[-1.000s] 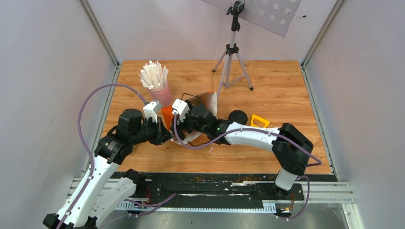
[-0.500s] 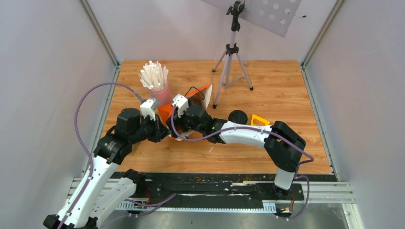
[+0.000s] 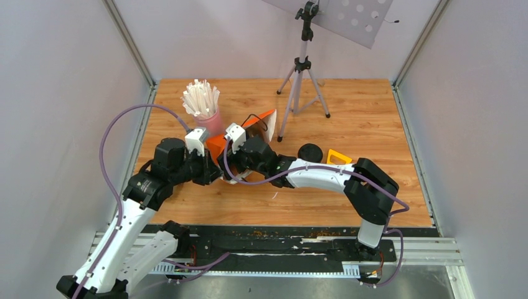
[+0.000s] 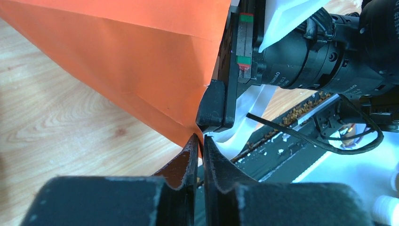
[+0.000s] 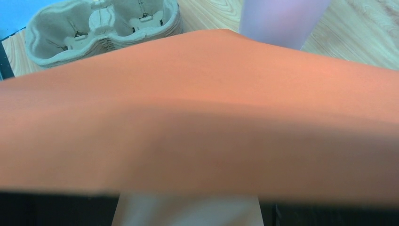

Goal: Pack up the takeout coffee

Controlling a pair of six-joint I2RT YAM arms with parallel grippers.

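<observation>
A: Going from the largest part down, what do we label first?

B: The wooden table (image 3: 373, 124), then the tripod (image 3: 302, 87) standing at its far side. The left arm (image 3: 134, 212) and the right arm (image 3: 330, 177) both reach into the table's left half. There we see an orange paper bag (image 3: 216, 148) between their tips.

A: And near the bag?

B: A pink cup (image 3: 210, 123) of white sticks stands just behind it. In the right wrist view, a pulp cup tray (image 5: 101, 26) lies beyond the bag.

A: How do we caption the fingers?

B: On the left gripper (image 4: 199, 140) they are almost together, with a thin slit between them and the bag's lower corner at their tips. We cannot tell whether paper is pinched. The right gripper (image 3: 235, 161) is spread wide, with one black finger (image 4: 214, 109) against the bag's edge.

A: And the coffee?

B: We see only the black lid (image 3: 310, 152), flat on the table to the right of the bag, near a yellow piece (image 3: 338, 157). We cannot make out the coffee cup in any view.
</observation>
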